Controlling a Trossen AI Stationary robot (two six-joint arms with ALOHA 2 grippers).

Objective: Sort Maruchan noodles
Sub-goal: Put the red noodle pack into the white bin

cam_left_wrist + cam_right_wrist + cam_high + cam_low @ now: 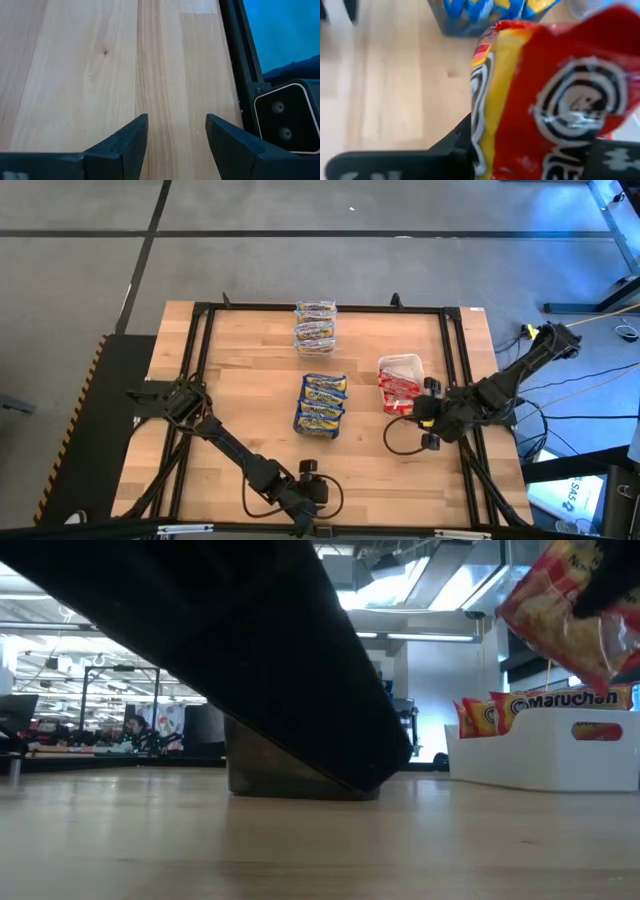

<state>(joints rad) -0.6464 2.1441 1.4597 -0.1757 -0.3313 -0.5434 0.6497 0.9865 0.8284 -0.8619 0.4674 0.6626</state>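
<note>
The right gripper point(420, 408) is pinching a red noodle packet point(555, 100) in its closed fingers and holding it up over the white tray point(410, 364). The packet is looking shiny and crinkly, red with a yellow edge and a round white mark. More red packets point(397, 387) are sitting in that tray. Blue packets point(322, 405) are lying in the middle of the smooth wooden table point(250, 380), and yellow-brown packets point(314, 326) are lying near the far edge. The left gripper point(176, 137) is waiting open above bare wood.
</note>
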